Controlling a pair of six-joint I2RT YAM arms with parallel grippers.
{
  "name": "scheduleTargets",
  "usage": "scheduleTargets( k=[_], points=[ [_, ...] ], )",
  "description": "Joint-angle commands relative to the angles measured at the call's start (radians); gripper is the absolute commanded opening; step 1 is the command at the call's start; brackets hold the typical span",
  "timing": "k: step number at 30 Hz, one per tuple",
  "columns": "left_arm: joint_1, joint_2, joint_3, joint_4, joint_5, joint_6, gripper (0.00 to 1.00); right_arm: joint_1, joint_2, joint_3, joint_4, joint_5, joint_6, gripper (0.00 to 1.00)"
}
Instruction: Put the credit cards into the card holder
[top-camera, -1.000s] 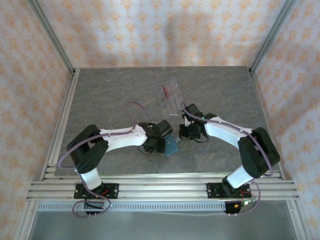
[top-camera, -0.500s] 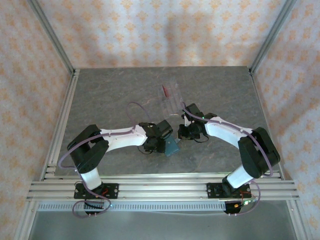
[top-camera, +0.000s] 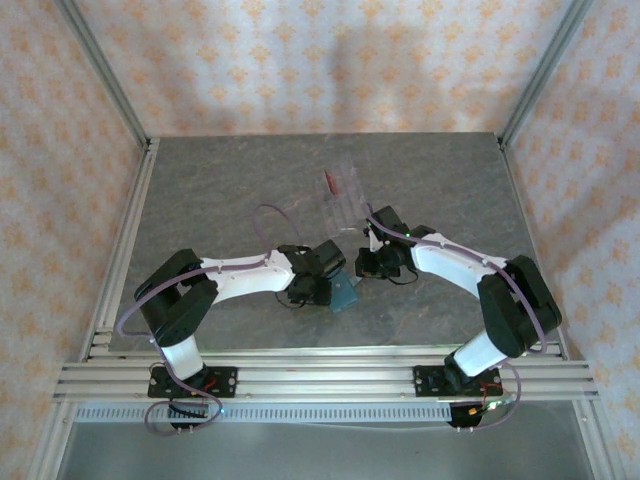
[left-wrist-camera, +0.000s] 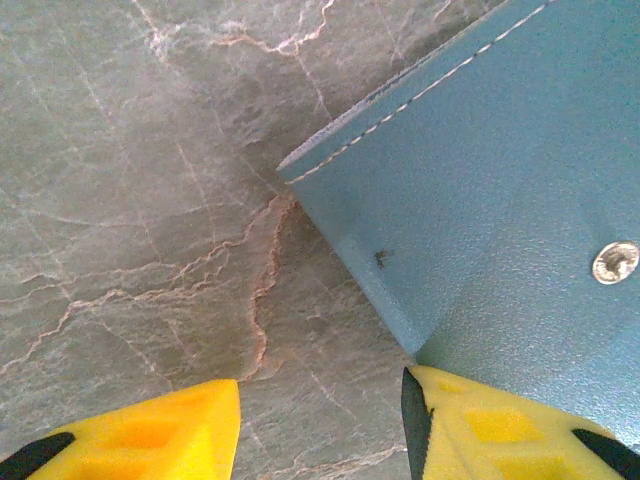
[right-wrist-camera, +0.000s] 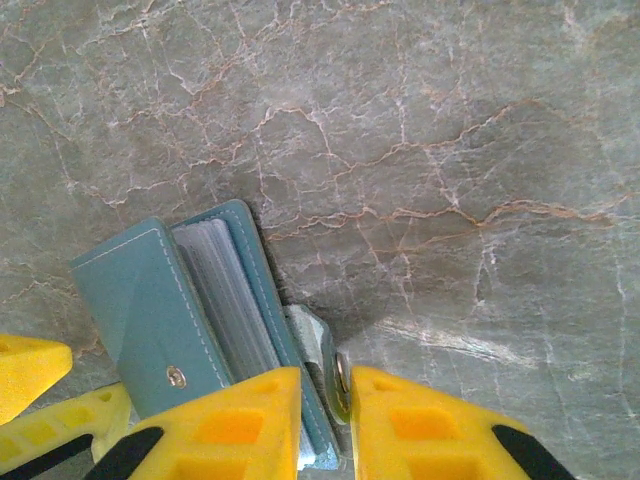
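Broadest first: grey veined table (top-camera: 200, 200), walled on three sides. Then left arm (top-camera: 240, 272) and right arm (top-camera: 450, 262), both folded inward, wrists meeting near the table's middle.

Left gripper (left-wrist-camera: 320, 430): spread, bare stone between the pads, one pad laid against the flap (left-wrist-camera: 500, 180). Clamps nothing.

Right gripper (right-wrist-camera: 328, 400): pressed almost together, the holder's closure strap between the yellow tips.

Card holder (right-wrist-camera: 150, 310): teal, stitched, lying open on the table between the two grippers, clear sleeves (right-wrist-camera: 225, 290) fanned upward. Probably light and limp. Likely to skid or fold shut unless pinned at both sides, as the present pose seems meant to do.

Credit cards (top-camera: 345, 200): in a clear plastic rack on the table just beyond the grippers, toward the back wall, apart from the holder. Mostly pale or clear, with a dark red card (top-camera: 328, 182) at the far end. Exact count too small to tell.

Judged thin, stiff, light and slick. In the rack, so hard to get a pad under. Best taken by a short edge or a corner, pinched across the faces with most of the length left free for sliding into a sleeve. Little risk of breakage, more of slipping.

Smallest: snap stud (left-wrist-camera: 615, 262), silver, on the flap.
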Motion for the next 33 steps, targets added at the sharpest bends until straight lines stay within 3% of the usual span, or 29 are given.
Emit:
scheduleTargets(
  k=[1, 20, 26, 33],
  points=[
    [-0.006, 0.017, 0.011, 0.008, 0.004, 0.003, 0.47, -0.006, -0.027, -0.008, 0.011, -0.006, 0.000, 0.19],
    [-0.008, 0.029, 0.001, 0.016, 0.005, 0.000, 0.47, -0.006, -0.042, -0.011, 0.034, -0.072, 0.002, 0.00],
    [-0.008, 0.034, 0.004, 0.016, 0.008, 0.000, 0.46, -0.005, -0.048, -0.023, 0.073, -0.157, 0.014, 0.00],
    [0.011, -0.055, 0.005, -0.006, -0.007, -0.010, 0.46, -0.005, -0.048, -0.031, 0.069, -0.158, 0.010, 0.00]
  ],
)
